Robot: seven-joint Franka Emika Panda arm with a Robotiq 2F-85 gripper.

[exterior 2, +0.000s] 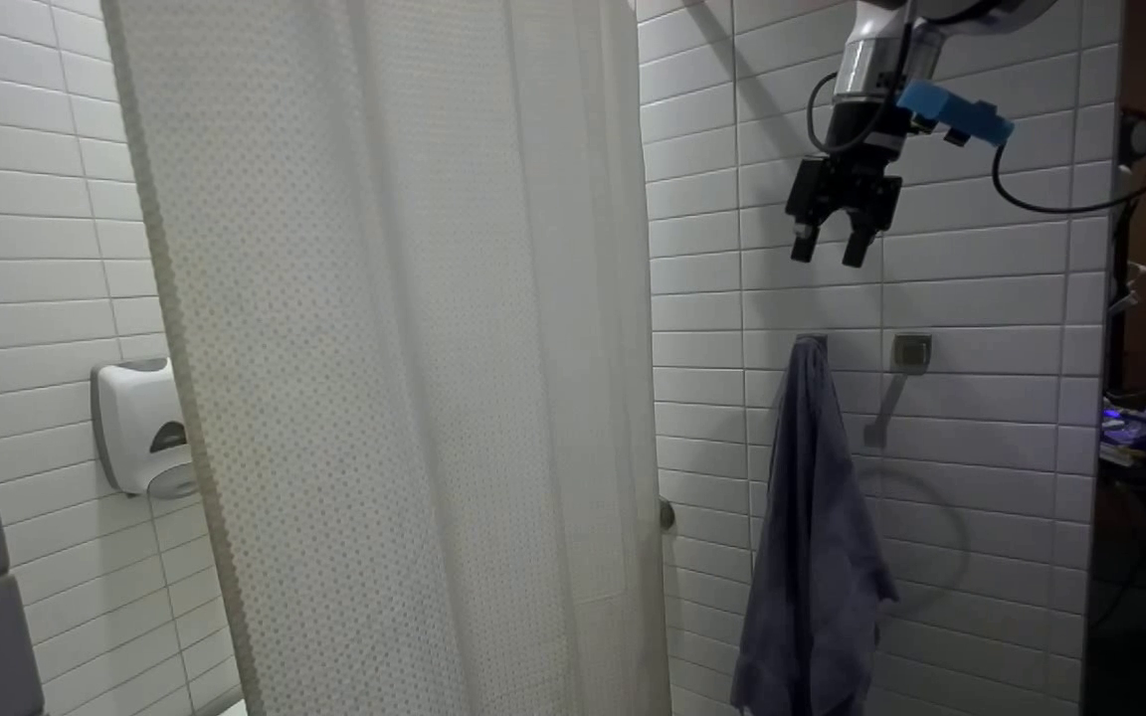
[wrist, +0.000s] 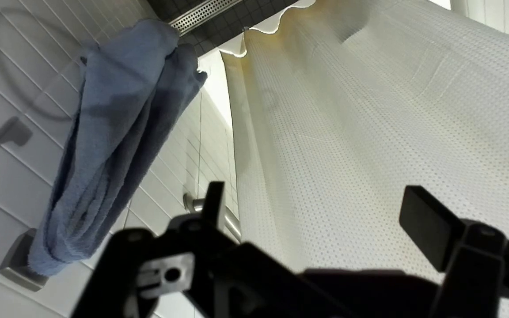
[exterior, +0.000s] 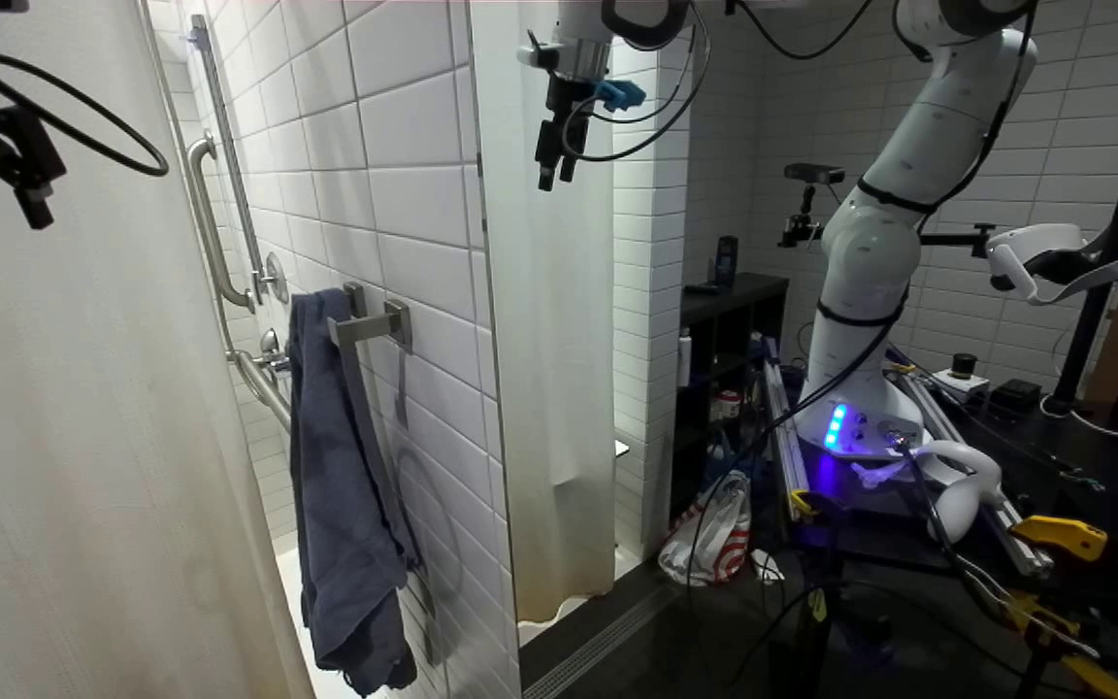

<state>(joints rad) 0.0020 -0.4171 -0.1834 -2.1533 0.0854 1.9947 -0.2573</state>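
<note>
Shower curtain (exterior 2: 434, 348), pale and finely patterned, hung in long folds before the white tiled wall (exterior 2: 981, 617), its lower edge stained yellow-brown in the wrist view. Beside it a blue-grey towel (exterior 2: 812, 537) hung at the wall, gathered narrow at the top and spreading lower down. Black and two-fingered, the gripper (exterior 2: 828, 257) pointed downward above the towel in an exterior view, apart from both towel and curtain; its jaws stood wide apart, and the curtain showed beyond the gap between its fingers (wrist: 429, 225) in the wrist view. White and wall-mounted, a dispenser (exterior 2: 140, 418) was partly hidden behind the curtain's edge. Smaller again, a metal holder (wrist: 20, 265) carried the towel, and a blue fitting (exterior 2: 956, 111) sat just above the gripper.
</note>
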